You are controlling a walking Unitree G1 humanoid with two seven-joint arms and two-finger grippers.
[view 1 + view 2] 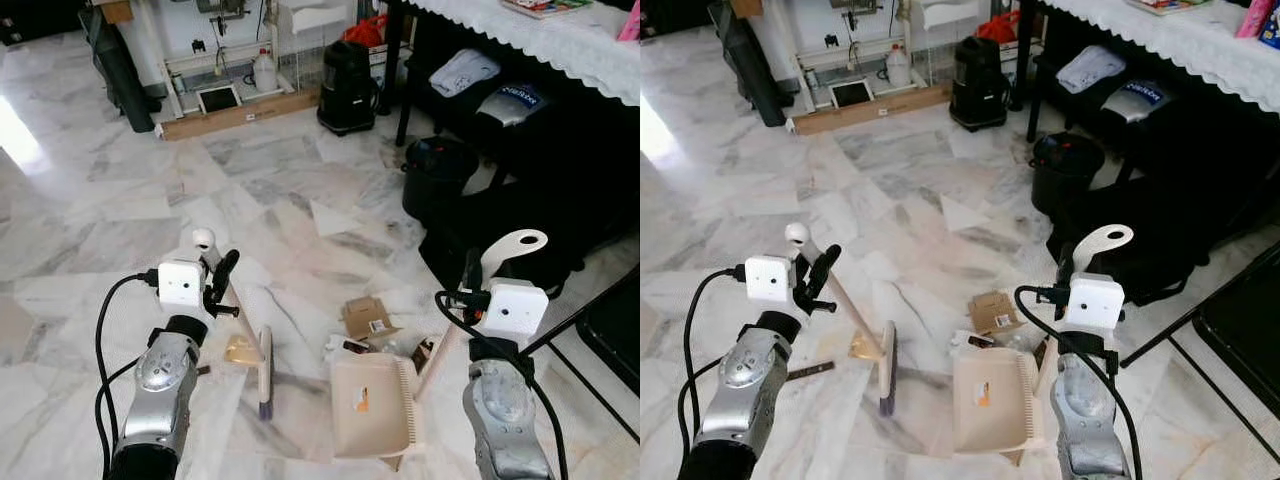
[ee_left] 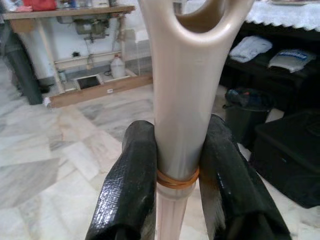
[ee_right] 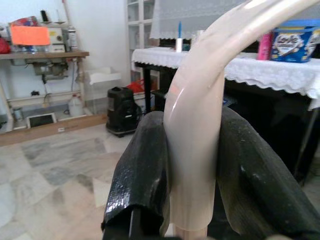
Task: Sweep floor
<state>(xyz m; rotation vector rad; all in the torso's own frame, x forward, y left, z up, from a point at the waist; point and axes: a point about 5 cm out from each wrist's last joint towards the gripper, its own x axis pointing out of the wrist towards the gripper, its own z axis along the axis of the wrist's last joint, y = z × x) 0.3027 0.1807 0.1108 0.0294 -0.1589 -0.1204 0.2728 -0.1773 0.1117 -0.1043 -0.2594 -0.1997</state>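
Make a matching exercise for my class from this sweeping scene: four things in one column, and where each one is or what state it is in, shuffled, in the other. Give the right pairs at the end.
Things
1. broom
2. dustpan
3. cardboard scrap
4. black bucket

Places or states
A. stands beside the dark table legs
B. handle clamped in the left claw, head resting on the floor
C. lies on the marble just beyond the pan's far side
D. handle clamped in the right claw, tray flat on the floor

Pairs: 1-B, 2-D, 3-C, 4-A
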